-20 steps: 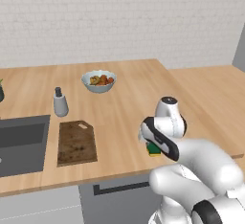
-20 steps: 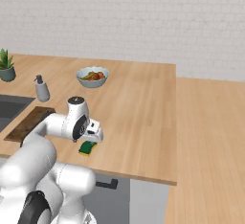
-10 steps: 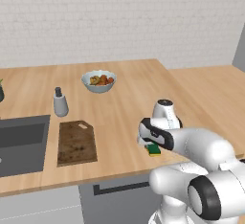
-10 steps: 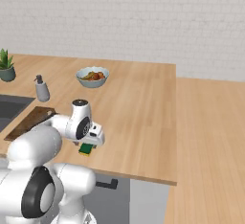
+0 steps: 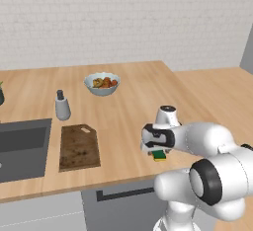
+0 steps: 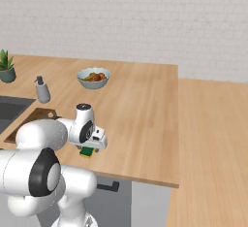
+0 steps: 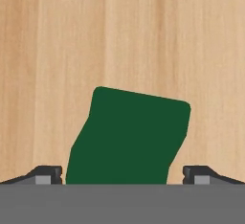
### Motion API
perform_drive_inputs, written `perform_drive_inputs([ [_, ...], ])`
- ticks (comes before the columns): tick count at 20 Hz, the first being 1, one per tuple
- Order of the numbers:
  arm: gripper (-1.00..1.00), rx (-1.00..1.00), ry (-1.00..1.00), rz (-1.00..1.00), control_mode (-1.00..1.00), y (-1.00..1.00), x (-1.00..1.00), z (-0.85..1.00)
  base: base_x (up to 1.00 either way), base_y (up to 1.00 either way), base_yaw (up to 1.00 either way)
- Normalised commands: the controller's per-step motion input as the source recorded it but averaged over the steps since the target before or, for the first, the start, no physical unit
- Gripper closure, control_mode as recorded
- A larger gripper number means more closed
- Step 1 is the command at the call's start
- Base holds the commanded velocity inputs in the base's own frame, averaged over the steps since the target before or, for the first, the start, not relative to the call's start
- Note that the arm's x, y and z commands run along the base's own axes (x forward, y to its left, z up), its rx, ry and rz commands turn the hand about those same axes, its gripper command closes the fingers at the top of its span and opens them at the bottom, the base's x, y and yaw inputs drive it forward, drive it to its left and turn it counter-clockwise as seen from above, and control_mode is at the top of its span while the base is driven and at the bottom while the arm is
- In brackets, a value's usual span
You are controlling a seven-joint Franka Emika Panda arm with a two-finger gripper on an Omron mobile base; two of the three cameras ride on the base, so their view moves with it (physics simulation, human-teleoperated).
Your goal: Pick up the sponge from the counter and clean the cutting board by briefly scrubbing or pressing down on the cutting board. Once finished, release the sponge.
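Jaws stand open, one dark tip each side of the small green-topped, yellow-bottomed sponge [image 7: 128,137] lying slightly skewed on the light-brown wood-grain desk [image 7: 124,31], directly below them.

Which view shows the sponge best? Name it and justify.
The hand view: the sponge appears large with its dark green top plain, between the open gripper tips. Both base views show just a small green and yellow sliver under the hand.
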Motion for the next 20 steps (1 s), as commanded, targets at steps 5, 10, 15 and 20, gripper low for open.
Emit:
perform_drive_inputs([
  [5, 1.00, 0.00, 0.00, 0.00, -1.00, 0.00, 0.00, -0.15, 0.00, 0.00, 0.00],
  [10, 1.00, 0.00, 0.00, 0.00, -1.00, 0.00, 0.00, -0.07, 0.00, 0.00, 0.00],
  [15, 1.00, 0.00, -0.01, 0.00, -1.00, 0.09, -0.01, 0.03, 0.00, 0.00, 0.00],
  [20, 1.00, 0.00, -0.01, 0.00, -1.00, 0.50, -0.18, 0.37, 0.00, 0.00, 0.00],
])
